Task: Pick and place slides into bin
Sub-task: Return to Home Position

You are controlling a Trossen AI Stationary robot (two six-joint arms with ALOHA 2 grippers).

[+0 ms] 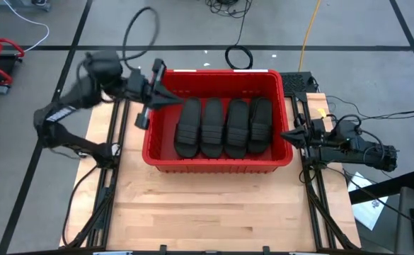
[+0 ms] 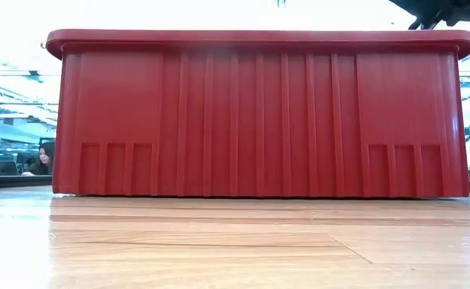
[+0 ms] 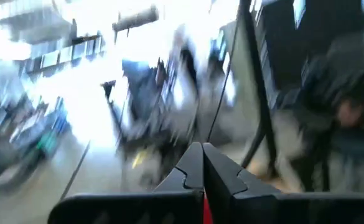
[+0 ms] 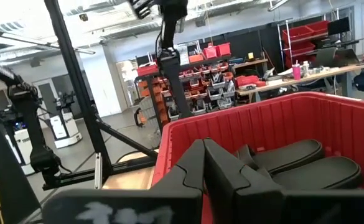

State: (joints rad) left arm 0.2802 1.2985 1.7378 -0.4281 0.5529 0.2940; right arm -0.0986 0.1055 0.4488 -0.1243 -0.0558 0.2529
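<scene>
Reaches the left arm [image 1: 65, 110] inward with the elbow bent, left gripper [image 1: 173, 96] pointing right, fingers pressed together. Holds the right arm [image 1: 355, 149] folded, right gripper [image 1: 284, 134] pointing left, fingers likewise together.

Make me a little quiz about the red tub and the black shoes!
1. How many slides show side by side in the bin? A two, B four, C six.
2. True or false: the jaws of the left arm and the right arm each hold a slide.
3. Fill in: the bin stands on a wooden ____.
Key: 1 B. 2 false, both jaws are shut and empty. 3 table.
</scene>
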